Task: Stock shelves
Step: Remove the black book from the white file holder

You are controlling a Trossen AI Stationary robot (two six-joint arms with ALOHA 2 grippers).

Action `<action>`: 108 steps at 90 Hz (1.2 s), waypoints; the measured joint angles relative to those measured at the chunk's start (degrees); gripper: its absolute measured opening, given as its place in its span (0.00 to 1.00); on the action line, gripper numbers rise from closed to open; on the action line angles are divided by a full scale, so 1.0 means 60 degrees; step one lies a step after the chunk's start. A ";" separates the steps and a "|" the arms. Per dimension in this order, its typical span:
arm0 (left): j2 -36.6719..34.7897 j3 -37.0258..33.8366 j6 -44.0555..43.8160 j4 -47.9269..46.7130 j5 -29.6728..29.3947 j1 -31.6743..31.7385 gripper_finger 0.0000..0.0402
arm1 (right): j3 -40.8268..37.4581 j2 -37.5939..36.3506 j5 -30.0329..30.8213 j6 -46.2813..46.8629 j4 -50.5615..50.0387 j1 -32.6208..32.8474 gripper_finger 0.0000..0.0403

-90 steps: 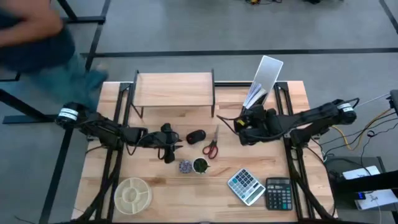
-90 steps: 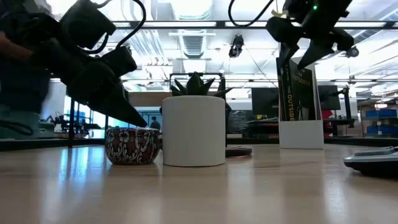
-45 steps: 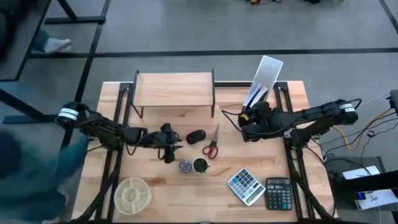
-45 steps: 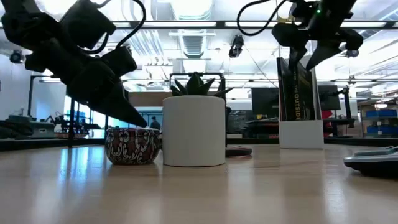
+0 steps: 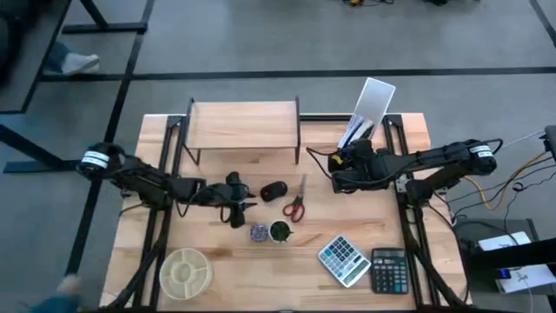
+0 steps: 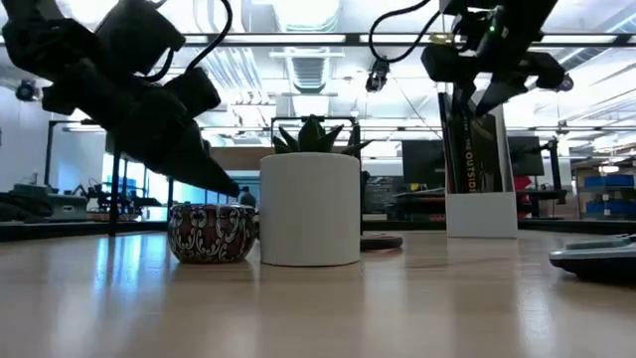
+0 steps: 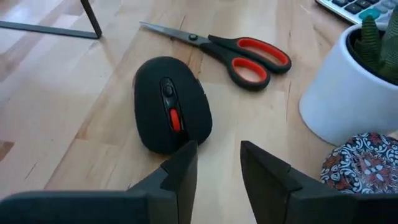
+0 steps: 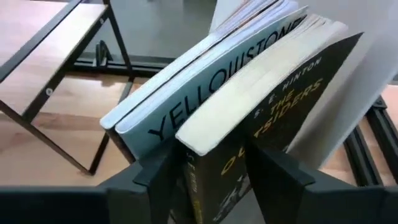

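Closer to the file holder (image 5: 372,104) now, the right gripper (image 8: 214,171) straddles a black paperback (image 8: 273,118), cover visible; shelves (image 5: 244,126) sit bare.

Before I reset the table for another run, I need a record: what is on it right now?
Riser shelf: one, light wood, black legs, back centre.
File holder: one, white, back right.
Books: three, in the holder.
Mouse: one, black, centre.
Scissors: one pair, red handles, beside the mouse.
Plant pot: one, white.
Patterned bowl: one, beside the pot.
Round tray: one, cream, front left.
Calculators: two, front right.
Left gripper: open, facing the mouse.
Right gripper: open around the dark book's spine.
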 joint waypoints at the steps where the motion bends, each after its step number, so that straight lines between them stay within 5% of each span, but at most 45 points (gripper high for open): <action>1: 0.0000 0.0000 0.0000 0.0000 0.0000 -0.0001 0.27 | -0.0002 0.0002 0.0019 -0.0001 0.0005 -0.0014 0.42; 39: 0.0000 0.0000 0.0000 -0.0004 0.0000 -0.0001 0.32 | -0.0260 -0.0002 -0.0028 0.0667 -0.0001 -0.0339 0.52; 71: 0.0000 0.0000 0.0003 0.0168 0.0000 -0.0001 0.28 | -0.0369 0.0067 0.0530 0.0946 0.0279 -0.0506 0.47; 89: 0.0000 0.0000 0.0004 0.0157 0.0000 0.0001 0.26 | -0.0468 0.0067 0.0487 0.0762 0.0309 -0.0609 0.39; 108: 0.0000 0.0000 0.0004 0.0154 0.0000 0.0000 0.26 | -0.0468 0.0067 0.0573 0.0636 0.0326 -0.0609 0.16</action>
